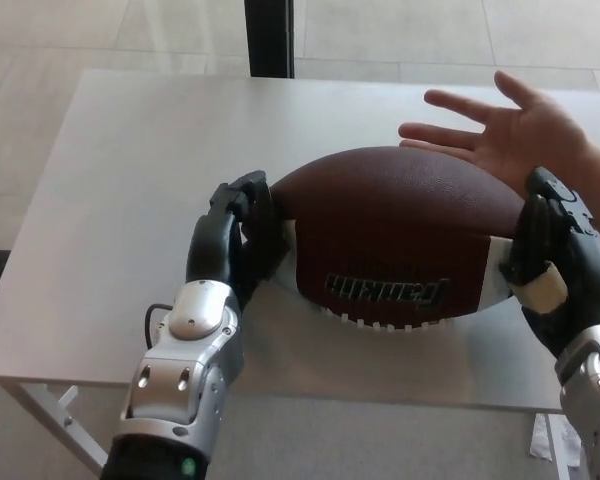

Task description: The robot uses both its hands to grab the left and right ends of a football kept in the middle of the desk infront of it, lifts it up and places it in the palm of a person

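I hold the football between both hands over the desk, its long axis running left to right across my view. My left hand presses its black fingers against the ball's left tip, covering the point and part of the white stripe there. My right hand is clamped on the right end, fingers pressed against the side of the tip, a pale pad showing on the inner side against the white stripe. So both hands are closed on the ball, one at each end.

The lacing and a printed word face me along the ball's lower front; the word is too blurred to read. Whether the ball's underside touches the desk or clears it I cannot tell.

Beyond the ball, at the far right, a person's hand lies open, palm up, fingers spread and pointing left. It sits just behind the ball's upper right curve, near my right hand. Past the desk's far edge a dark post stands on the pale tiled floor.
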`<state>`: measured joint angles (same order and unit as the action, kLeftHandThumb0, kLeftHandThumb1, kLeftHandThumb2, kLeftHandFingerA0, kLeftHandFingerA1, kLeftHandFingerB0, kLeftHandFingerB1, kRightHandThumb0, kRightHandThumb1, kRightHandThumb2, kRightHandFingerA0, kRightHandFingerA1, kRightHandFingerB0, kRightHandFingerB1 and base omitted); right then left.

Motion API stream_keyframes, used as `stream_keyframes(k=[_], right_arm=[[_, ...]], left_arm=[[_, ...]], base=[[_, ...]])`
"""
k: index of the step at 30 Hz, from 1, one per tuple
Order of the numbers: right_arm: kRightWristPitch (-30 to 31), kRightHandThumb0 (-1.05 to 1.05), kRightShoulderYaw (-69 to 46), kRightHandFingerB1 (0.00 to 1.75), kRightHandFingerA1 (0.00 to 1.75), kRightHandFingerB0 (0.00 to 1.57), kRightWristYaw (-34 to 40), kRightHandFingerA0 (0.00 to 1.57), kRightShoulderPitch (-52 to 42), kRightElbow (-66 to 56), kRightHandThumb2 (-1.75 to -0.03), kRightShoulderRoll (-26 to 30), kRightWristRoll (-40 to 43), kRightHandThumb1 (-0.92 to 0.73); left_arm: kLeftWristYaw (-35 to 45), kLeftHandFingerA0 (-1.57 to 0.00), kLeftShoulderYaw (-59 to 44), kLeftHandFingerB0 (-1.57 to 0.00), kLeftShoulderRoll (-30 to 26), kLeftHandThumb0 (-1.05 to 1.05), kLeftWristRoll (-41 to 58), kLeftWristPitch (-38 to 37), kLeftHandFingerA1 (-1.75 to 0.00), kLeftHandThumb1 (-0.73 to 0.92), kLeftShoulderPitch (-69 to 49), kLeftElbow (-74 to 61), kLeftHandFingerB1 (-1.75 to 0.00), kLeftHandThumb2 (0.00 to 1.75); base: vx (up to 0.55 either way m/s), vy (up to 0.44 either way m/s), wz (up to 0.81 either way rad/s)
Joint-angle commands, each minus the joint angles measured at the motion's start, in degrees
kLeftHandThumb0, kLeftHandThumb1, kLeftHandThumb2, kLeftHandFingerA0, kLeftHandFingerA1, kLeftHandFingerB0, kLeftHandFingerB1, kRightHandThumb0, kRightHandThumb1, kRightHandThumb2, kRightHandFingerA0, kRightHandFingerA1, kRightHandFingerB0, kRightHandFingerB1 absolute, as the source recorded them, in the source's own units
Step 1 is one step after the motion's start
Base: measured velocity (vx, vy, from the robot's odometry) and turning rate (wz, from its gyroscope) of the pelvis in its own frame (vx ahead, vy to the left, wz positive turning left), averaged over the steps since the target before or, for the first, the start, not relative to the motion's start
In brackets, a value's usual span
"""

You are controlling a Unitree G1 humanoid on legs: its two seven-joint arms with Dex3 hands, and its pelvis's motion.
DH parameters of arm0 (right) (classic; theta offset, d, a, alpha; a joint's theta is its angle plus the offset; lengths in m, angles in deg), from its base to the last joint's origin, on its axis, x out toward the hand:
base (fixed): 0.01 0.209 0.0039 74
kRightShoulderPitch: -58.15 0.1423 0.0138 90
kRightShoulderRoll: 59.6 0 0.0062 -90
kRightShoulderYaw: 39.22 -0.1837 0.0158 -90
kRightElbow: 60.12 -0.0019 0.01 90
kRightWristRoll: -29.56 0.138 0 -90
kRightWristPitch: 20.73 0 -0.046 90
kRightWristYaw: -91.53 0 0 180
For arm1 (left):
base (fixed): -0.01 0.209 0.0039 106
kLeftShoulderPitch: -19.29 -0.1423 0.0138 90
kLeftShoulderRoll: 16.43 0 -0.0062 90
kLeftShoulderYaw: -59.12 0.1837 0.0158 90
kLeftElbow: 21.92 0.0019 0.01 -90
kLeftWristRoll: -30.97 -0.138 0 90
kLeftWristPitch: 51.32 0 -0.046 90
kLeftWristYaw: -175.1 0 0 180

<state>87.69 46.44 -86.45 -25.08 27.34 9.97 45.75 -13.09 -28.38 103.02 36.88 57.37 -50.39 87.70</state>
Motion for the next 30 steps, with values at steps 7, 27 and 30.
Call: stream_keyframes(k=[7, 27, 30], right_arm=[[-12.6, -0.30, 5.7, 1.54, 1.74, 1.06, -3.1, 1.23, 0.7, 5.3, -1.48, -6.3, -1.3, -0.38], [-27.6, -0.47, -1.3, 1.35, 1.49, 1.03, 16.2, 1.31, 8.0, 11.0, -1.33, -13.7, -6.3, -0.57], [-28.6, -0.32, -2.1, 1.74, 1.75, 0.75, 19.3, 1.06, 10.4, 10.8, -1.36, -14.6, -7.0, -0.51]], left_arm=[[0.0, -0.72, 10.3, -0.39, 7.0, -0.52, -3.6, 2.4, -1.75, 0.88, 0.1, 3.6, -1.38, 0.63], [-10.3, -1.02, 4.1, -0.92, 17.5, -0.06, 0.7, -10.0, -1.19, 0.81, 2.9, 2.1, -1.14, 1.36], [-12.4, -0.87, 4.0, -0.66, 18.6, -0.10, -0.1, -12.4, -1.75, 0.74, 5.5, 3.0, -1.75, 1.26]], base=[[0.00, 0.000, 0.00], [0.00, 0.000, 0.00], [0.00, 0.000, 0.00]])
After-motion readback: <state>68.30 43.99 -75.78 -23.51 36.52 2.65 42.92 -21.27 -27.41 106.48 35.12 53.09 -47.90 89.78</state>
